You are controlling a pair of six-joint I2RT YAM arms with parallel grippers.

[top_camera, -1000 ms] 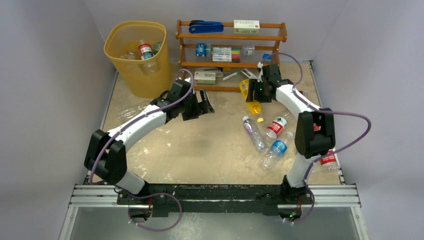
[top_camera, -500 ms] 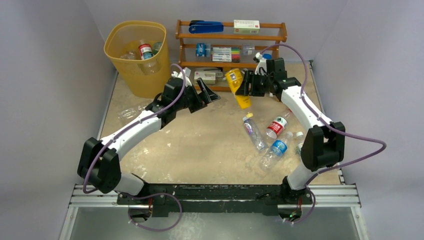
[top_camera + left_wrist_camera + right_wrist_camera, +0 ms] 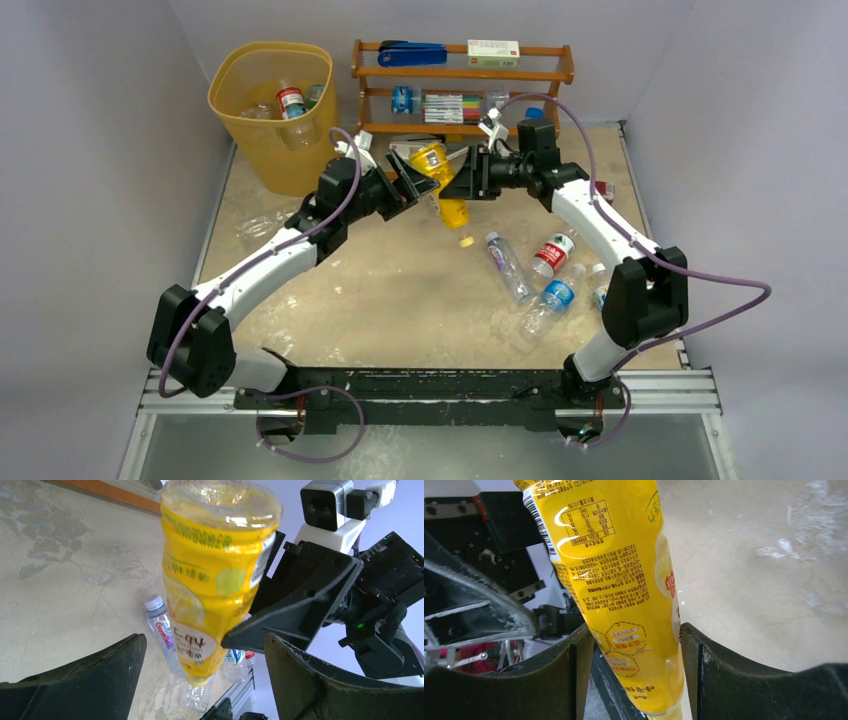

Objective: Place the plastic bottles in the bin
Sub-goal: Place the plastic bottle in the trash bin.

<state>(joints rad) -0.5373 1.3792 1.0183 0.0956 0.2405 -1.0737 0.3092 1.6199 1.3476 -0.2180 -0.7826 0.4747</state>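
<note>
My right gripper (image 3: 458, 180) is shut on a yellow bottle (image 3: 440, 178) and holds it cap down above the table's far middle. In the right wrist view (image 3: 631, 637) both fingers press the bottle's labelled body (image 3: 619, 580). My left gripper (image 3: 412, 180) is open and faces the bottle from the left. In the left wrist view (image 3: 205, 642) the bottle (image 3: 210, 580) hangs ahead of its spread fingers, untouched by them. The yellow bin (image 3: 285, 165) stands at the far left and holds several bottles (image 3: 290, 102).
A wooden shelf rack (image 3: 460, 75) stands behind the grippers. Three bottles lie on the right: purple label (image 3: 507, 265), red label (image 3: 553, 253), blue label (image 3: 553, 297). A crushed clear bottle (image 3: 255, 225) lies at the left, beside the bin.
My right gripper has lifted the yellow bottle off the table and carried it left. My left arm has risen until its open gripper meets the bottle.
</note>
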